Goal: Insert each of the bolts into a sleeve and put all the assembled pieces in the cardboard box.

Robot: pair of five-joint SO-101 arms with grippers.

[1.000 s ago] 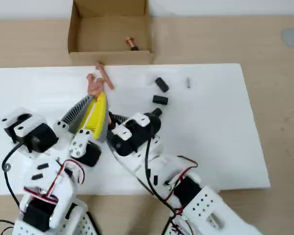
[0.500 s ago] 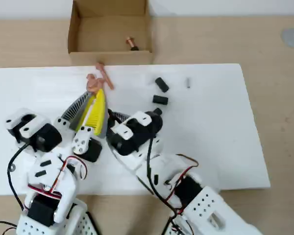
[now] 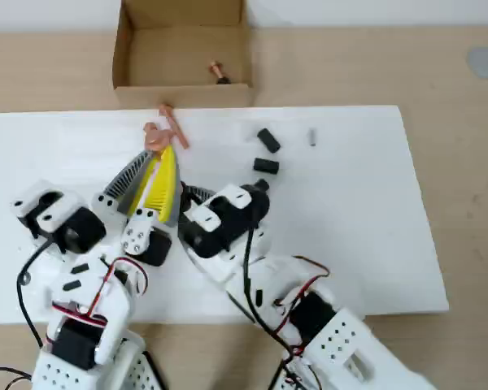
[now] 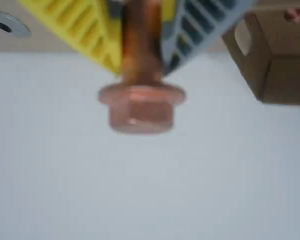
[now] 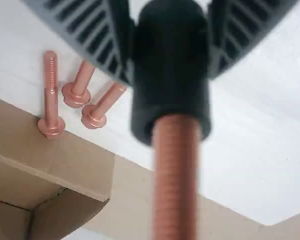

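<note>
Since a second ago the left arm (image 3: 73, 236) has shifted its rear body a little to the right, while its tip has stayed at almost the same spot on the white sheet (image 3: 350, 227); the right arm (image 3: 228, 219) has barely shifted. The left gripper (image 4: 142, 70), with one yellow finger and one grey, is clamped on the shank of a copper bolt (image 4: 141, 107), whose flanged hex head juts out past the fingertips just above the sheet, near the cardboard box (image 3: 130, 57); the right gripper (image 5: 170, 65) is closed around a black sleeve (image 5: 170, 90), a cylinder with a copper threaded shank sticking out of one end. Three loose bolts (image 5: 77, 90) lie together on the sheet just beside the box's near wall; two loose sleeves (image 3: 267, 153) lie to the right of them; one assembled piece (image 3: 219, 72) rests inside the box.
</note>
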